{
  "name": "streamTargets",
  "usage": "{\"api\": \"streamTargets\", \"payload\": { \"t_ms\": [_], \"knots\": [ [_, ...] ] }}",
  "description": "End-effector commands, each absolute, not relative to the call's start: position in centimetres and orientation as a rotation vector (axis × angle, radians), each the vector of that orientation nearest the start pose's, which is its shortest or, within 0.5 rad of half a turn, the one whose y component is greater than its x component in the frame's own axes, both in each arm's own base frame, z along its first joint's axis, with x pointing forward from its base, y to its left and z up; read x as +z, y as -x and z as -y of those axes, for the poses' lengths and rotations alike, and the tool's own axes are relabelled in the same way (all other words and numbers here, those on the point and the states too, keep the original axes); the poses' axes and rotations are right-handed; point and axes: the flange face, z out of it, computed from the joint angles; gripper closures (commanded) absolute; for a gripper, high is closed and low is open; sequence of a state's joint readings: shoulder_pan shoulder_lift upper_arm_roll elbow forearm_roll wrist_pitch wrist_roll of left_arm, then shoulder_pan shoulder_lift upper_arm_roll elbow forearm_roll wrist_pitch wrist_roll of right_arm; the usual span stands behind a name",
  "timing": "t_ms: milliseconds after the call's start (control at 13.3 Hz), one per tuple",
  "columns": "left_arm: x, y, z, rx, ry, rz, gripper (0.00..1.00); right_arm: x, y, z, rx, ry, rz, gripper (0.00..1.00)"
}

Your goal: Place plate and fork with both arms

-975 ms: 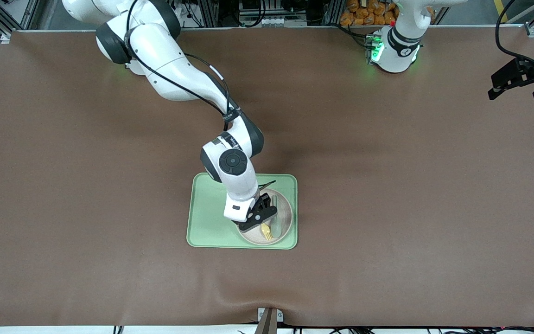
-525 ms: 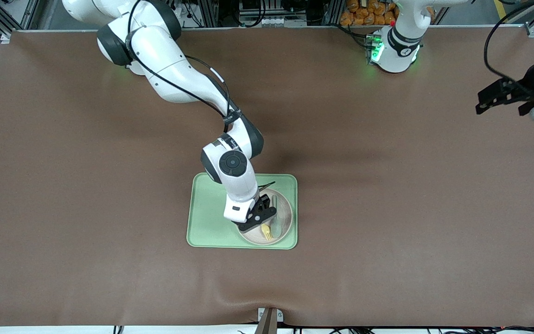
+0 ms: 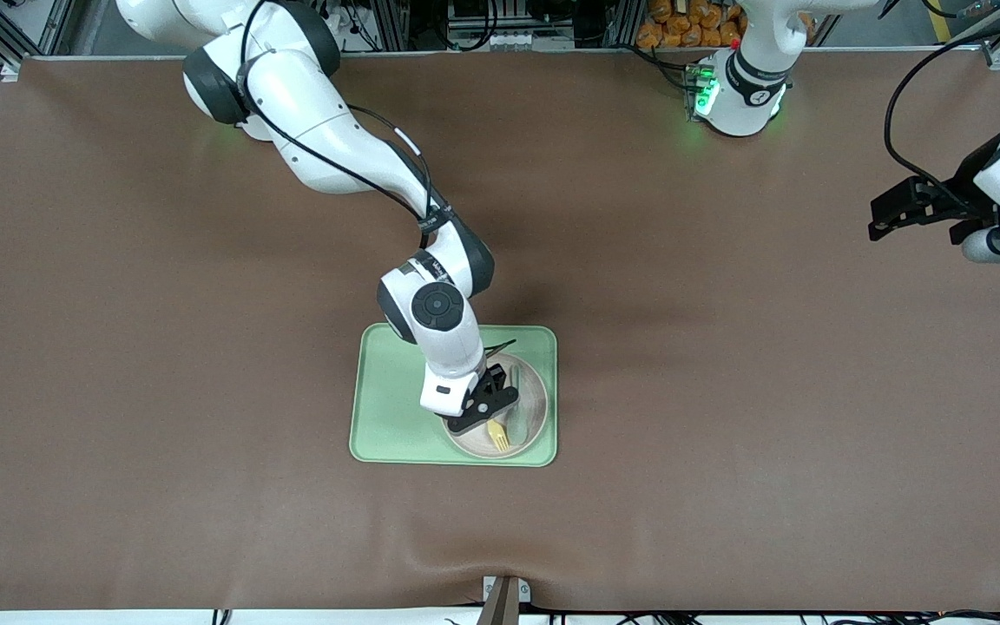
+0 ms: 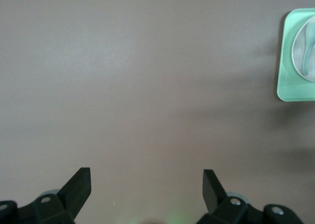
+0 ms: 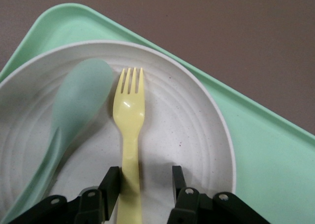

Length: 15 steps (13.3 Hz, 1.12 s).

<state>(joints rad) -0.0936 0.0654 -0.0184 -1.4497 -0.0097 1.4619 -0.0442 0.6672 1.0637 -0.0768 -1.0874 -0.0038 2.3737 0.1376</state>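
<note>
The off-white plate (image 3: 536,401) lies on the green tray (image 3: 387,408), at the tray's end toward the left arm. On the plate (image 5: 187,130) lies the pale-yellow fork (image 5: 129,120), seen small in the front view as the fork (image 3: 498,432). My right gripper (image 5: 145,177) is down over the plate, open. Its jaws straddle the fork's handle, one finger against it and the other apart. In the front view the right gripper (image 3: 493,417) hides the handle. My left gripper (image 3: 912,233) hangs open over bare table at the left arm's end, nothing between its fingers (image 4: 78,182).
A pale grey-green spoon (image 5: 74,111) lies on the plate beside the fork. The tray (image 4: 290,86) shows at the edge of the left wrist view. Brown cloth covers the whole table (image 3: 726,391).
The left arm has swung in from the table's edge, lower and toward the middle. The right gripper's jaws have narrowed around the fork handle; that arm has hardly moved.
</note>
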Motion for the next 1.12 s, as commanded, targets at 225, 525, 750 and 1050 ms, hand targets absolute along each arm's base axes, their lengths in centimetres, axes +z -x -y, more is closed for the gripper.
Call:
{"api": "streamTargets", "payload": {
  "t_ms": [225,525,750,1050],
  "knots": [
    [63.8,-53.2,6.6,0.05,3.119,-0.125,0.0,18.5,-64.8,-46.3,-0.388,3.008,0.776,0.74],
    [64.2,-53.1,6.3,0.038,3.12,-0.118,0.0,19.0,-64.8,-46.5,-0.386,3.004,0.77,0.84],
    [64.2,-53.1,6.3,0.041,3.12,-0.116,0.0,19.4,-64.9,-46.5,-0.38,3.003,0.758,0.91],
    [64.2,-53.1,5.7,0.046,3.122,-0.099,0.0,20.6,-64.7,-46.8,-0.362,2.994,0.75,0.92]
  ]
}}
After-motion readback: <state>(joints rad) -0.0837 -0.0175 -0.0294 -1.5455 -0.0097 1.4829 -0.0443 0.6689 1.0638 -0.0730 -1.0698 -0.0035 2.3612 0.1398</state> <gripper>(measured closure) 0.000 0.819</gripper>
